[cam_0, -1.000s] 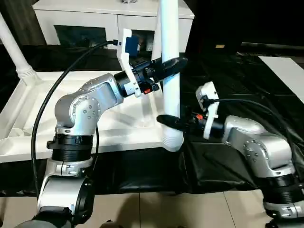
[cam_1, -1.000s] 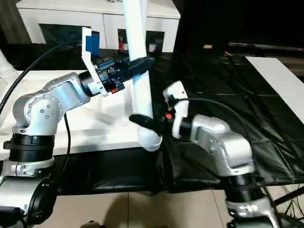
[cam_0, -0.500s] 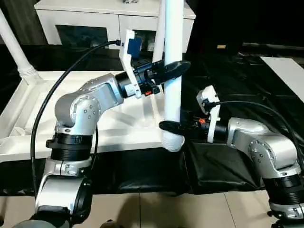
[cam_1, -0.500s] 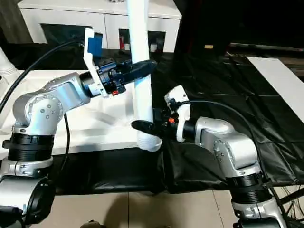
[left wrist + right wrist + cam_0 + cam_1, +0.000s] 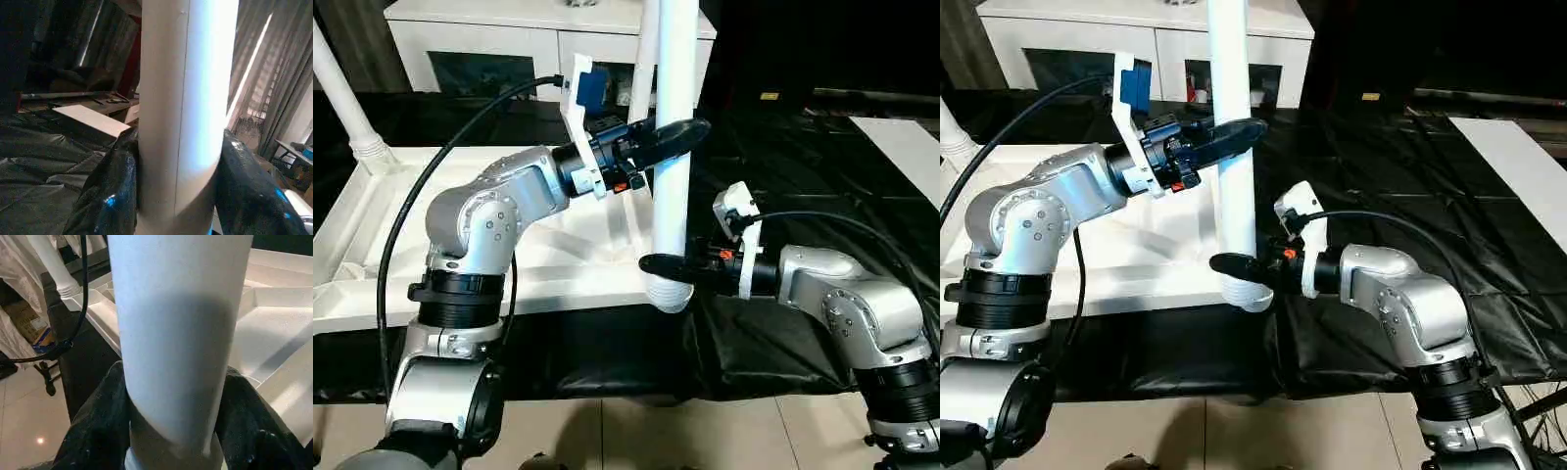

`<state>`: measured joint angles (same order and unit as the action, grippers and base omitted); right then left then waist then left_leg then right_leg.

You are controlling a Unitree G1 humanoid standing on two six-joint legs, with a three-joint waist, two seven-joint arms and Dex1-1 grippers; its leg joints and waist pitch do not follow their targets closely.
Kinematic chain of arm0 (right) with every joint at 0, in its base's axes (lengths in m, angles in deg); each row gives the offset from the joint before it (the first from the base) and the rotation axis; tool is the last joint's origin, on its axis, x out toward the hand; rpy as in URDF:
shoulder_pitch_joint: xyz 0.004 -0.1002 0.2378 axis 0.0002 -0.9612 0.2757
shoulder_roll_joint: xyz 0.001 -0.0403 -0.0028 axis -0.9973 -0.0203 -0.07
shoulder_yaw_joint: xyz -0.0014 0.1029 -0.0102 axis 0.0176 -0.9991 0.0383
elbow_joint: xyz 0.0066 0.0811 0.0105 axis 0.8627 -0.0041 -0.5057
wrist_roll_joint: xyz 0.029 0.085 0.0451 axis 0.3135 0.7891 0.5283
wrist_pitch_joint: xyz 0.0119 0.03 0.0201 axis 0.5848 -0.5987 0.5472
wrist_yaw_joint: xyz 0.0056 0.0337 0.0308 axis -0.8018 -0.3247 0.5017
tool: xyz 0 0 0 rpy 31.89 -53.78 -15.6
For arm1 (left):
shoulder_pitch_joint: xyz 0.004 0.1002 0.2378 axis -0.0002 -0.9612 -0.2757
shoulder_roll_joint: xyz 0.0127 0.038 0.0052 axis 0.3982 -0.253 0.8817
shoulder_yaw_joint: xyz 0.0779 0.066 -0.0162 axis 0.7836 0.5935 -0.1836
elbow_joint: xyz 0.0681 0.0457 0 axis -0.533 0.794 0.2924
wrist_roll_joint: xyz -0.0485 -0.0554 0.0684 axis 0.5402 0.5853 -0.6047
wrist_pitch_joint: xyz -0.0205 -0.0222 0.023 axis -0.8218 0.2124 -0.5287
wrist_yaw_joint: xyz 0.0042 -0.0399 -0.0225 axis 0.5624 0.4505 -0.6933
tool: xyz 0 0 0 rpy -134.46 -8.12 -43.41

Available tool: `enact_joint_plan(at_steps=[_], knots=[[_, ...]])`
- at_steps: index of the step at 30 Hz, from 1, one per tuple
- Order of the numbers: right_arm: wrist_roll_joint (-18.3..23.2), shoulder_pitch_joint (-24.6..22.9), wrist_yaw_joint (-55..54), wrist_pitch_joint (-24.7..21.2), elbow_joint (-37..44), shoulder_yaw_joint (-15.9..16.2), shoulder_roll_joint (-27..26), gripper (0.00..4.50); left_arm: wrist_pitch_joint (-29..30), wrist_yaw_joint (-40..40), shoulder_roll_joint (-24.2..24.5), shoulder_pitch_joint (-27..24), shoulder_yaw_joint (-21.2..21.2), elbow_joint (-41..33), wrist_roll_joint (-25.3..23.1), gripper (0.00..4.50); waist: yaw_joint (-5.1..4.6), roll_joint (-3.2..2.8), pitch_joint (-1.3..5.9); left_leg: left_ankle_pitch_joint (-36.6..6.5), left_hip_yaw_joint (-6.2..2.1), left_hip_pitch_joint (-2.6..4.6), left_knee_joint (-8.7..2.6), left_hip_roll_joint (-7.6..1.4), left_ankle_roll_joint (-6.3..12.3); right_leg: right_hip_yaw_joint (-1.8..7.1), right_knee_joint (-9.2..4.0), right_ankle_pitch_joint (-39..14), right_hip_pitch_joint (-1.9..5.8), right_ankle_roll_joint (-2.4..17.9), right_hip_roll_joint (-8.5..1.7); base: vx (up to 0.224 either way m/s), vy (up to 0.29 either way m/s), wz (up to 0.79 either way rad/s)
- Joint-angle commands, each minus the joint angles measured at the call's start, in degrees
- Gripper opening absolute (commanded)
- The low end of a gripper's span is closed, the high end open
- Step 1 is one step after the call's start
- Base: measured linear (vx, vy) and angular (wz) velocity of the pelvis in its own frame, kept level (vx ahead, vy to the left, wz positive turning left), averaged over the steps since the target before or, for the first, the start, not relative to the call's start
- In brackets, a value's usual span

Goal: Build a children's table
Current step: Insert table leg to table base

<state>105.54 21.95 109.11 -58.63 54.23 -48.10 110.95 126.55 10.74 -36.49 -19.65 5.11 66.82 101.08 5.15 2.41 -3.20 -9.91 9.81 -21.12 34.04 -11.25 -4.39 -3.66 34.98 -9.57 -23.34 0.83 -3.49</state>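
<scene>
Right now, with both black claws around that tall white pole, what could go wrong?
The long white plastic tube leg stands at the near corner of the upside-down white plastic tabletop. Pushed in tilted, it could jam. If the right gripper or left gripper slips, the leg may topple.

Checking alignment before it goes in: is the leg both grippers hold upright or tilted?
Nearly upright: the leg rises almost vertically between the left gripper and right gripper.
</scene>
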Motion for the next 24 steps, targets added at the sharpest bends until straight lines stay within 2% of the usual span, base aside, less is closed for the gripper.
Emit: enact_joint_plan(at_steps=[1, 4, 5, 7, 8, 10, 13, 15, 16, 17, 18, 19, 20, 21, 22, 23, 24], knots=[[-0.2, -0.4, -0.4, -0.1, 0.2, -0.3, 0.8, 1.94, 0.0, -1.0, 0.3, 0.9, 1.0, -0.8, 0.5, 1.75, 0.1, -0.13, 4.01, -9.0, -0.21, 0.49, -3.45, -1.44, 0.04, 2.56, -4.08, -12.6, 3.43, 9.4, -3.81, 0.0, 0.0, 0.0], [-0.2, -0.3, -0.3, 0.1, 0.0, -0.3, 0.8, 1.91, -0.3, -2.0, 0.9, 0.6, 1.9, -1.0, 0.0, 1.75, 0.12, -0.11, 4.02, -8.9, -0.23, 0.46, -3.46, -1.45, 0.0, 2.56, -4.05, -12.6, 3.48, 9.4, -3.83, 0.0, 0.0, 0.0], [-0.4, -0.3, -0.4, 0.7, -0.1, -0.5, 0.7, 1.91, -0.6, -1.3, 1.7, 0.3, 3.3, -1.2, -2.0, 1.75, 0.09, -0.13, 4.02, -9.0, -0.24, 0.48, -3.48, -1.45, -0.04, 2.54, -4.05, -12.7, 3.46, 9.3, -3.81, 0.0, 0.0, 0.0], [-0.7, -0.3, -1.0, 1.3, -0.4, -0.9, 0.3, 1.91, 0.1, -0.1, 2.5, 0.2, 4.3, -1.1, -3.5, 2.31, 0.08, -0.19, 4.02, -9.3, -0.28, 0.53, -3.51, -1.52, -0.19, 2.56, -4.06, -12.9, 3.42, 9.2, -3.85, 0.0, 0.0, 0.0], [-0.9, -0.3, -1.6, 1.8, -0.7, -1.3, -0.1, 1.91, 0.7, -0.1, 2.9, 0.1, 4.8, -0.9, -3.9, 2.45, 0.11, -0.22, 4.01, -9.2, -0.26, 0.53, -3.51, -1.52, -0.32, 2.57, -4.07, -13.0, 3.4, 9.1, -3.87, 0.0, 0.0, 0.0], [-1.6, -0.2, -2.9, 2.8, -1.3, -1.8, -0.6, 1.91, 0.6, 0.3, 3.2, -0.1, 5.1, -0.4, -4.6, 2.45, 0.01, -0.24, 4.0, -9.3, -0.28, 0.56, -3.58, -1.53, -0.46, 2.58, -4.08, -13.3, 3.32, 8.7, -3.83, 0.0, 0.0, 0.0], [-2.8, -0.2, -6.0, 4.6, -2.7, -3.4, -1.8, 1.89, 0.2, 0.9, 3.5, -0.5, 5.1, 0.1, -5.2, 2.82, -0.07, -0.27, 4.02, -9.0, -0.21, 0.5, -3.53, -1.41, -1.04, 2.59, -3.98, -12.9, 3.28, 9.1, -3.83, 0.0, 0.0, 0.0], [-3.5, -0.1, -8.8, 6.3, -4.3, -5.1, -2.9, 1.89, -0.1, 0.5, 4.0, -1.0, 4.9, 0.0, -5.3, 2.85, 0.0, -0.27, 4.07, -9.0, -0.19, 0.56, -3.5, -1.38, -1.08, 2.57, -4.0, -12.7, 3.36, 9.3, -3.83, 0.0, 0.0, 0.0], [-4.2, 0.0, -10.7, 7.5, -5.5, -6.1, -3.4, 1.89, -0.6, 0.2, 4.4, -1.1, 4.9, 0.3, -5.3, 2.86, -0.09, -0.48, 4.04, -9.1, -0.22, 0.51, -3.52, -1.37, -1.22, 2.58, -4.0, -12.5, 3.26, 9.3, -3.83, 0.0, 0.0, 0.0], [-4.8, 0.1, -12.5, 8.6, -6.9, -7.2, -3.8, 1.89, -2.0, -0.6, 5.0, -1.4, 5.0, 0.5, -5.7, 3.09, -0.12, -0.45, 4.09, -9.2, -0.22, 0.59, -3.55, -1.36, -1.44, 2.55, -3.95, -12.5, 3.26, 9.3, -3.79, 0.0, 0.0, 0.0], [-5.4, 0.2, -13.6, 9.7, -8.0, -7.7, -3.9, 1.89, -4.0, -1.0, 5.4, -1.6, 5.2, 0.8, -6.7, 3.09, -0.1, -0.74, 4.08, -9.1, -0.24, 0.59, -3.57, -1.32, -1.48, 2.56, -4.03, -12.4, 3.23, 9.2, -3.78, 0.0, 0.0, 0.0], [-6.3, 0.3, -15.3, 11.3, -9.8, -8.7, -3.9, 1.89, -8.3, -2.8, 7.2, -2.1, 7.4, 1.7, -10.0, 3.24, -0.24, -0.52, 4.12, -9.3, -0.15, 0.64, -3.55, -1.27, -1.67, 2.54, -4.04, -12.1, 3.32, 9.2, -3.63, 0.0, 0.0, 0.0], [-6.9, 0.3, -16.4, 12.4, -11.0, -9.4, -4.0, 1.89, -11.3, -4.1, 8.5, -2.6, 9.0, 2.4, -12.4, 3.26, -0.06, -0.57, 4.12, -9.4, -0.31, 0.67, -3.63, -1.32, -1.4, 2.52, -4.3, -12.5, 3.26, 8.8, -3.8, 0.0, 0.0, 0.0], [-7.4, 0.2, -17.3, 13.7, -12.2, -10.2, -4.0, 1.89, -15.6, -7.1, 11.1, -3.6, 12.9, 3.8, -16.5, 3.3, -0.29, -0.47, 4.07, -9.9, -0.22, 0.66, -3.7, -1.28, -1.56, 2.57, -4.32, -13.7, 3.22, 7.7, -3.66, 0.0, 0.0, 0.0], [-7.4, 0.2, -17.3, 13.7, -12.2, -10.2, -4.0, 1.89, -15.6, -7.1, 11.1, -3.6, 12.9, 3.8, -16.5, 3.3, -0.18, -0.6, 4.12, -9.9, -0.34, 0.8, -3.76, -1.31, -1.55, 2.57, -4.33, -14.1, 3.13, 7.2, -3.72, 0.0, 0.0, 0.0], [-7.7, 0.1, -17.9, 14.4, -13.0, -10.7, -4.0, 1.89, -18.3, -9.2, 12.9, -4.3, 15.5, 4.7, -19.1, 3.55, -0.32, -0.66, 4.1, -9.8, -0.35, 0.76, -3.82, -1.35, -1.57, 2.61, -4.29, -13.7, 3.19, 7.0, -3.72, 0.0, 0.0, 0.0], [-8.2, -0.4, -18.1, 15.7, -13.7, -11.2, -3.7, 1.89, -22.8, -15.3, 15.9, -6.5, 20.5, 6.6, -22.3, 3.55, -0.37, -0.65, 4.14, -9.4, -0.32, 0.78, -3.82, -1.34, -1.55, 2.63, -4.21, -13.2, 3.13, 7.0, -3.72, 0.0, 0.0, 0.0]])
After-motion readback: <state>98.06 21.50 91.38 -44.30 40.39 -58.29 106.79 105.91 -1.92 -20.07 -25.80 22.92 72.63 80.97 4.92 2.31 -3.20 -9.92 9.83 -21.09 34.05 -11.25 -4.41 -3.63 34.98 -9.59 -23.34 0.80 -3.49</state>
